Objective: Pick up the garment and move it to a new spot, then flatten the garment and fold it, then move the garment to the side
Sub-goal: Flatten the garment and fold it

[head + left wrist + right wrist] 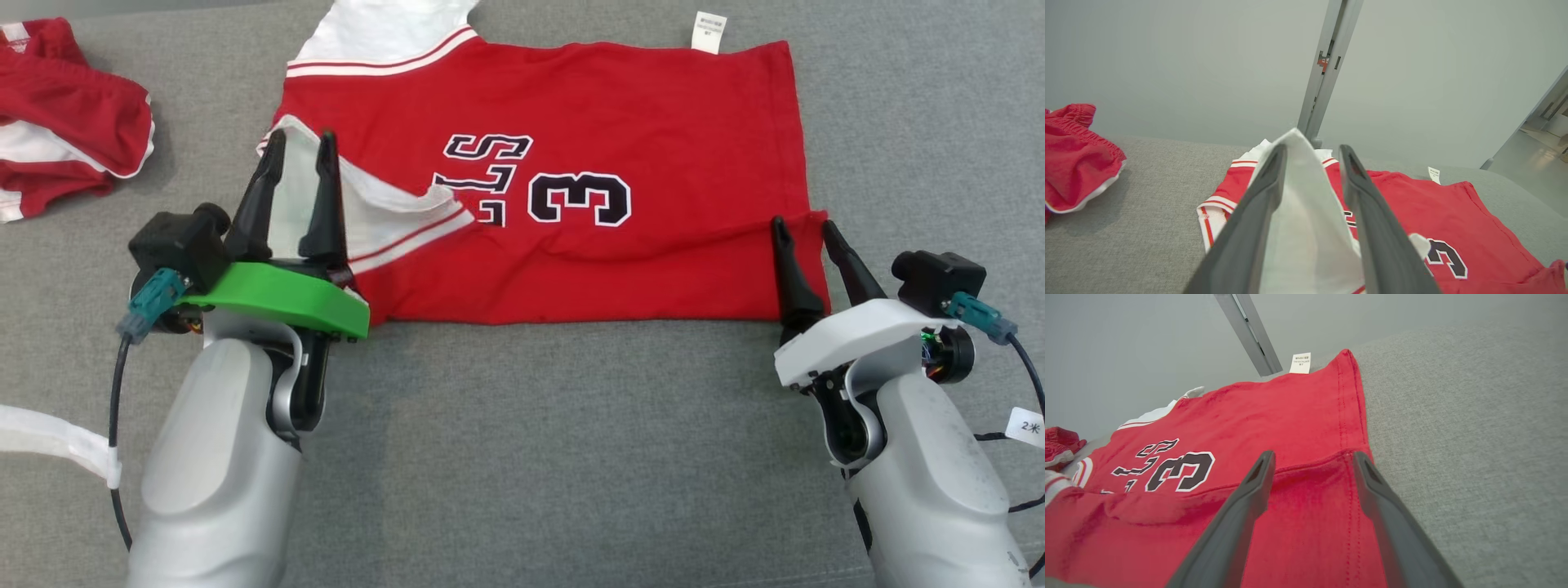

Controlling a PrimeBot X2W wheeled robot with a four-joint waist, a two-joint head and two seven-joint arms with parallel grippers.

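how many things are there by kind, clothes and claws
jersey: 1
shorts: 1
claws: 2, the left claw and the right claw
total: 4

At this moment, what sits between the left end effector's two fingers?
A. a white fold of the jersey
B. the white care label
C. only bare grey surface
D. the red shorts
A: in the left wrist view, a white fold of the jersey stands up between the spread fingers of the left end effector.
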